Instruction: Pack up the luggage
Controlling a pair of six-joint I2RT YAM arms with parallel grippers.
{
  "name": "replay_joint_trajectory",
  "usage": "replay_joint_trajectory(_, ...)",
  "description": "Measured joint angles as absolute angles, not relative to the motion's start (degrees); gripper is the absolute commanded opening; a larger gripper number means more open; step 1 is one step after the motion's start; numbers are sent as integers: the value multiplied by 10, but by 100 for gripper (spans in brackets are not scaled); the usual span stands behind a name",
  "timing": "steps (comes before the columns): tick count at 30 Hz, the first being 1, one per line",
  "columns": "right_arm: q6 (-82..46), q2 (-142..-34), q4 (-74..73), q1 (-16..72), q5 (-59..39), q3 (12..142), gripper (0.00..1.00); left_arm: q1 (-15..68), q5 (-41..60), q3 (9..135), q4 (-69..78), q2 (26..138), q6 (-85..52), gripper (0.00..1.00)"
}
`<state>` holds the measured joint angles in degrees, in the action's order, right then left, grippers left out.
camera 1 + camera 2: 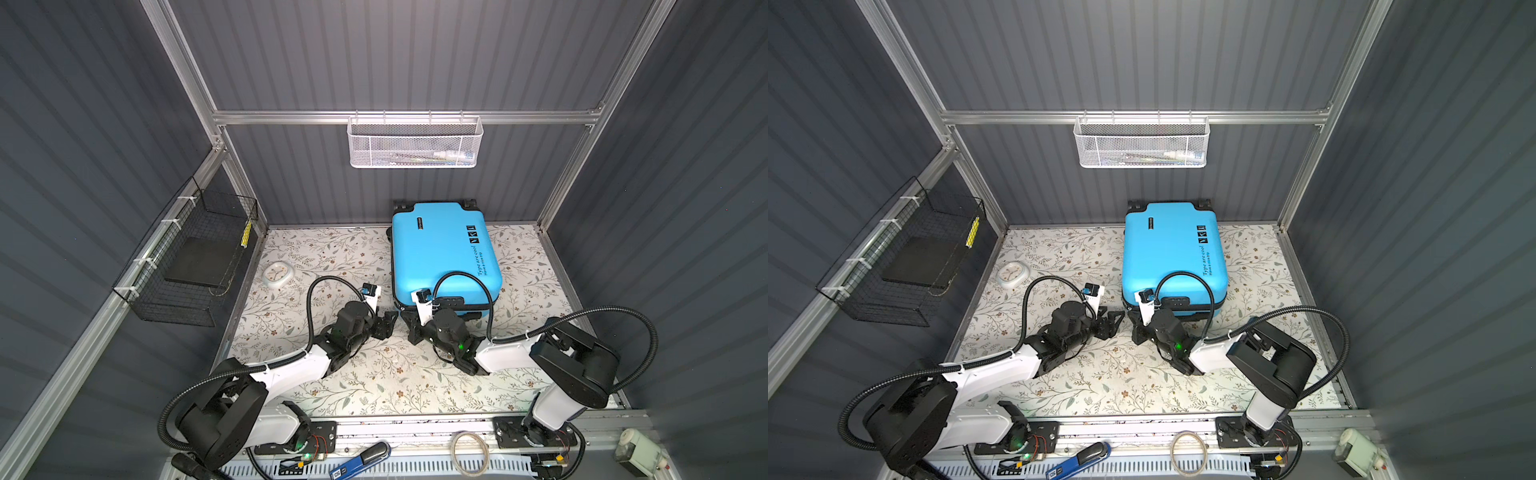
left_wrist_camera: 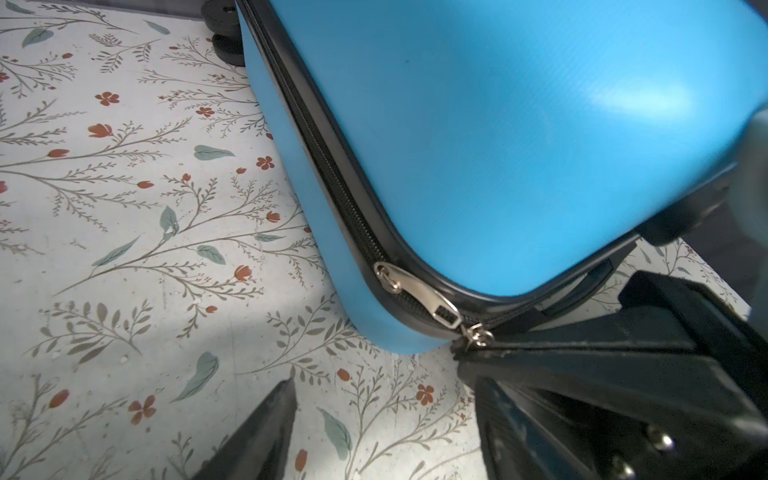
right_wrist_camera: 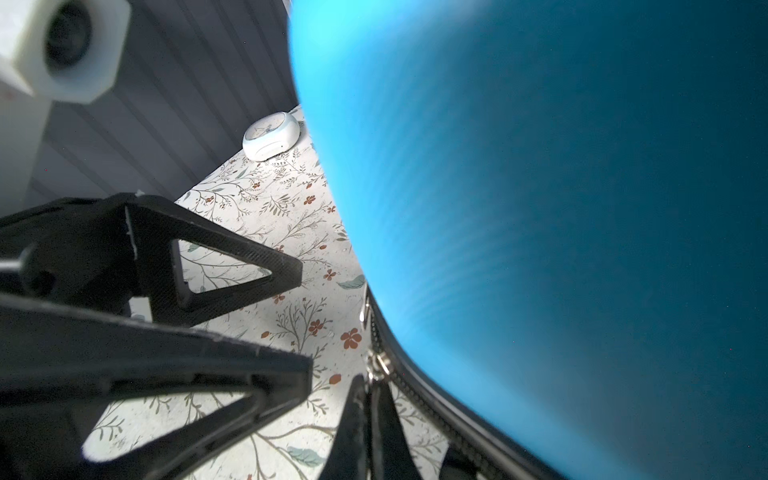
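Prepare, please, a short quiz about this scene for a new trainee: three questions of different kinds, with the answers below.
1. True or false: the suitcase lies open on the table.
2. Which gripper is open? A) left gripper B) right gripper C) neither
3. Fill in: the right gripper is ____ on a zipper pull at the suitcase's near corner.

Key: 1 false, its lid is down; 2 A; 3 shut.
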<state>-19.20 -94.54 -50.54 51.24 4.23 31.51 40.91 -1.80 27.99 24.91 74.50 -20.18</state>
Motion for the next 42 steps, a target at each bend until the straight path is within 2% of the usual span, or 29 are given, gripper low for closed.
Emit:
replay_joint_trajectory(15,-192,-945,-505,512,42,315,0,419,-16,295,275,777,-201,69)
replay_joint_trajectory(25,-192,-945,-506,510,39,315,0,420,-65,311,285,792,-202,66)
replay_joint_trajectory(30,-192,-945,-506,510,39,315,0,420,-128,307,244,750,-214,62)
replay_joint_trajectory(35,-192,-945,-506,510,38,315,0,420,-203,263,189,657,-234,64)
replay_joint_trajectory(39,-192,-945,-506,510,38,315,0,420,-202,246,172,629,-233,64)
replay_joint_trajectory(42,-192,-945,-506,510,37,315,0,420,-166,247,185,642,-227,64)
